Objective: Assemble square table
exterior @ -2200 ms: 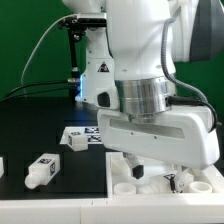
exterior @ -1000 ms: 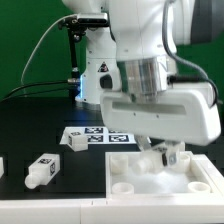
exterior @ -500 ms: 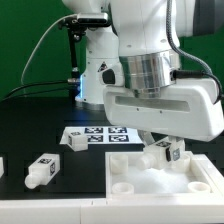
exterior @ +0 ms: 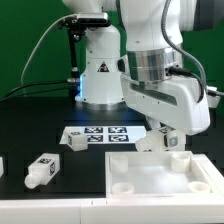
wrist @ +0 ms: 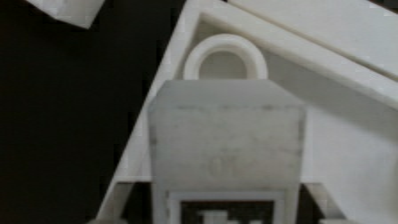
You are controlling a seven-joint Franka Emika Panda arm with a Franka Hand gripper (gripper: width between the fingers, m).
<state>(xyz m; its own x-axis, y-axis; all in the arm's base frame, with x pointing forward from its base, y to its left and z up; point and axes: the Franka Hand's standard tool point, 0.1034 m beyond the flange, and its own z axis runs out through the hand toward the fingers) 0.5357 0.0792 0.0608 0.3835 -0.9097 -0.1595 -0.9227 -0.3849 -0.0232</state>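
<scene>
White leg (wrist: pixel 222 130), pinched in our gripper (exterior: pixel 168 136), hangs close by a corner hole (wrist: pixel 228 65) of the tabletop (exterior: pixel 160 178); we should centre it over that hole, turn it upright, then lower & twist gently w/o forcing.

Arm (exterior: pixel 150 25) is standing on its base (exterior: pixel 100 72) at the back and is bending forward and down. Wrist (exterior: pixel 150 66) is tilting, so the hand body is slanting down toward the exterior view's right. Gripper (exterior: pixel 169 138) is pointing downward, its jaws partly closed and clamping a table leg (wrist: pixel 222 130) between them.
</scene>
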